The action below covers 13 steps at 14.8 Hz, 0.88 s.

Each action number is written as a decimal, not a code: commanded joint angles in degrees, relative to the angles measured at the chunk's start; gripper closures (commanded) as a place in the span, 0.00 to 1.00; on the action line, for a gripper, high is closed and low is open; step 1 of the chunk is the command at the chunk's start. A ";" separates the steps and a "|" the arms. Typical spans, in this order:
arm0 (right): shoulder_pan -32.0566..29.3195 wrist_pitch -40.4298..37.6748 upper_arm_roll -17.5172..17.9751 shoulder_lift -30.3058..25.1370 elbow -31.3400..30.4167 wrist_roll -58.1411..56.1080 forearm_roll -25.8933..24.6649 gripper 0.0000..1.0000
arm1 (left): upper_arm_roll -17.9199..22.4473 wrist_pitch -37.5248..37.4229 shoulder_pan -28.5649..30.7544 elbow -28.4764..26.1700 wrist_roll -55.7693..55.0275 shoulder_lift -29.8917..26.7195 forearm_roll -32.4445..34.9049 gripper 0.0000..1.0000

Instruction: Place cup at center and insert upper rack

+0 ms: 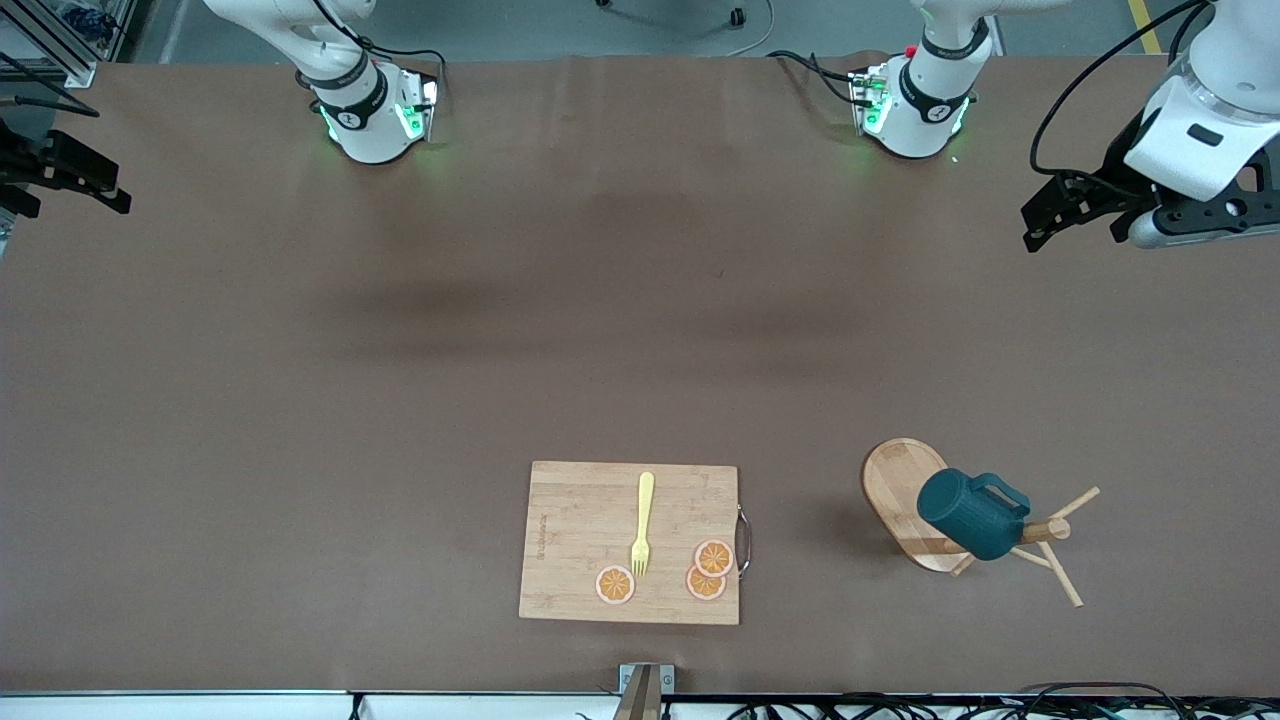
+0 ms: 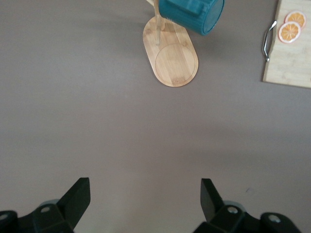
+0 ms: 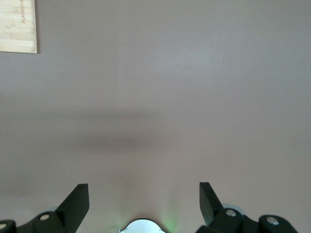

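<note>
Near the bench's front edge, the cup point(image 1: 972, 516) hangs on the upper rack point(image 1: 905, 490): rigid, light, glazed; grasp its rim. Left gripper point(image 2: 146, 201) moves and right gripper point(image 3: 144, 201) waits, jaws released.

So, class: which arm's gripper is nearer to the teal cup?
Left. The left gripper hangs at the cup's end of the table; the right gripper hangs at the right arm's end.

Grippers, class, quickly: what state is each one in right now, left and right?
Left gripper: open, holding nothing, up over the table's left-arm end.
Right gripper: open, holding nothing, over bare table at the right-arm end.
</note>
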 commanded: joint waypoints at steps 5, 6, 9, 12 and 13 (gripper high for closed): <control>0.38 0.21 0.00 -1.32 -0.65 0.09 0.22 0.00 | 4.17 -1.73 -0.52 0.43 11.59 -1.12 -0.98 0.00; 0.38 0.21 0.00 -1.32 -0.65 0.09 0.22 0.00 | 4.17 -1.99 -0.52 0.70 11.50 -1.03 -0.89 0.00; 0.38 0.20 0.00 -1.41 -0.65 0.09 0.13 0.00 | 4.17 -2.34 -0.69 1.57 11.32 -0.85 -0.28 0.00; 0.38 0.12 0.09 -1.32 -0.48 0.09 0.13 0.00 | 4.08 -4.35 -1.04 3.59 11.15 0.38 -0.19 0.00; 0.38 0.20 0.09 -1.41 -0.48 0.09 0.13 0.00 | 4.08 -4.71 -1.04 3.77 11.15 0.38 -0.19 0.00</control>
